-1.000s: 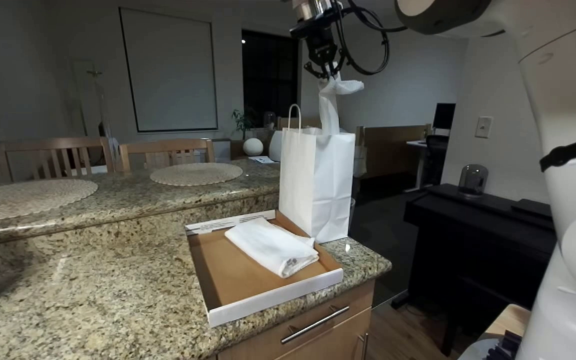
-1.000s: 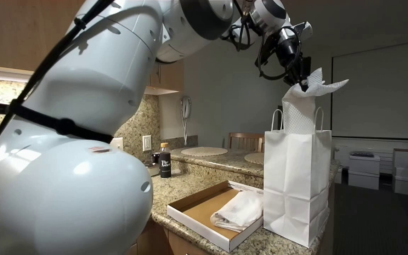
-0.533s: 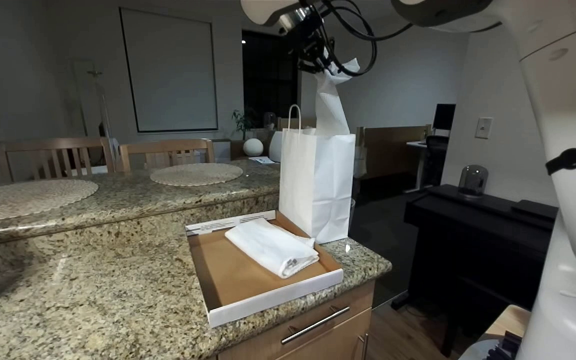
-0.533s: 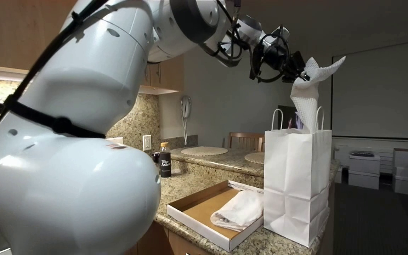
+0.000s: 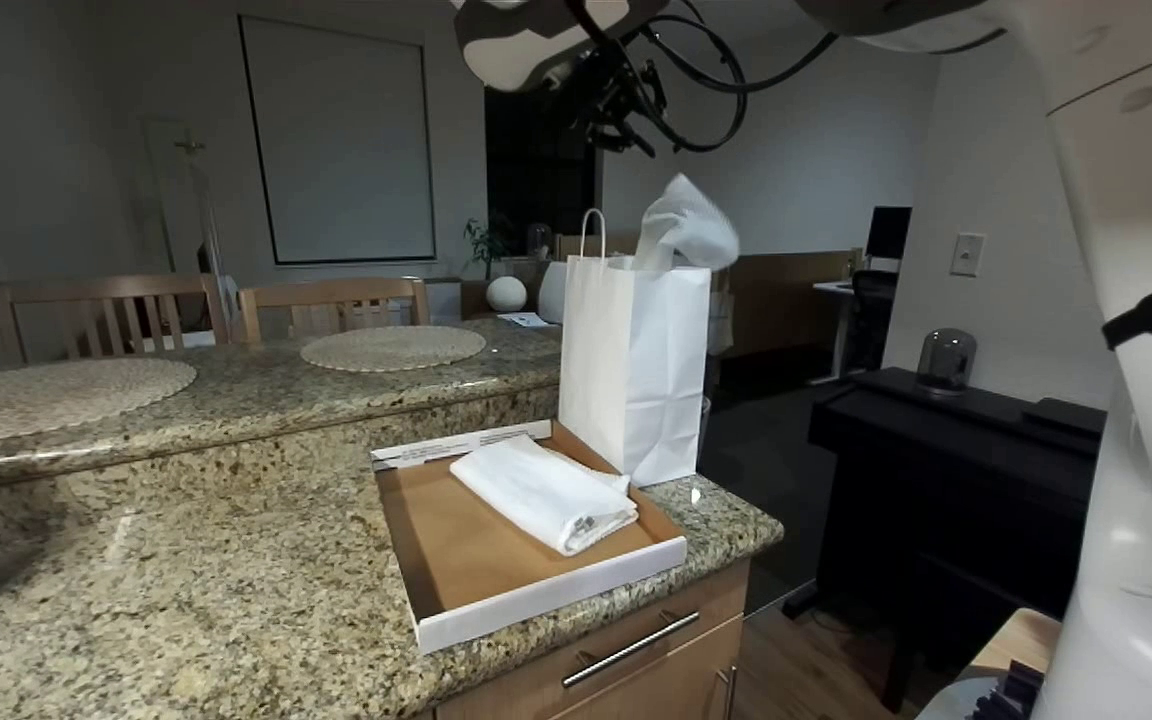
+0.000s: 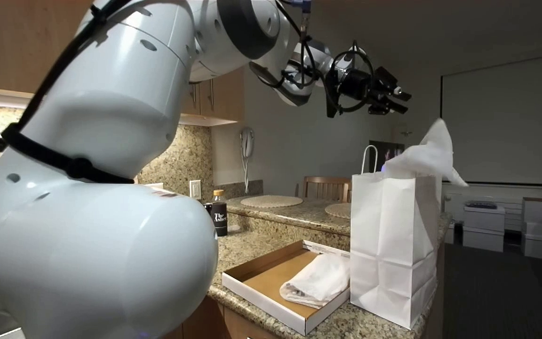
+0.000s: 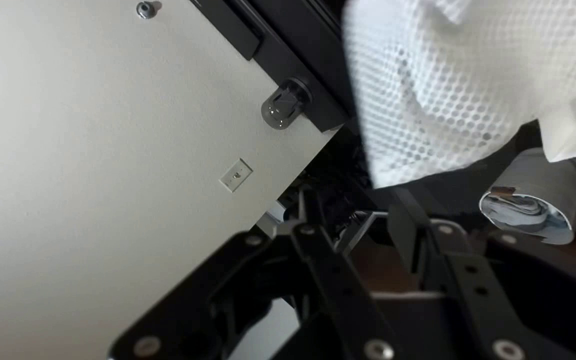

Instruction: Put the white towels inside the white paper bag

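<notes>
towel (image 6: 425, 159), white and crumpled, pokes up from the mouth of the white paper bag (image 6: 383, 249), one corner hanging past the rim and the lower part hidden by the paper. above it the hand (image 6: 407, 103) hovers unclenched, fingers parted and clear of the cloth. just beside the upright bag, a shallow cardboard tray (image 5: 551, 597) holds folded white cloth (image 5: 544, 495) (one towel or a stack, i can't tell from here), tray and bag both resting on the speckled stone surface (image 5: 186, 600).
</notes>
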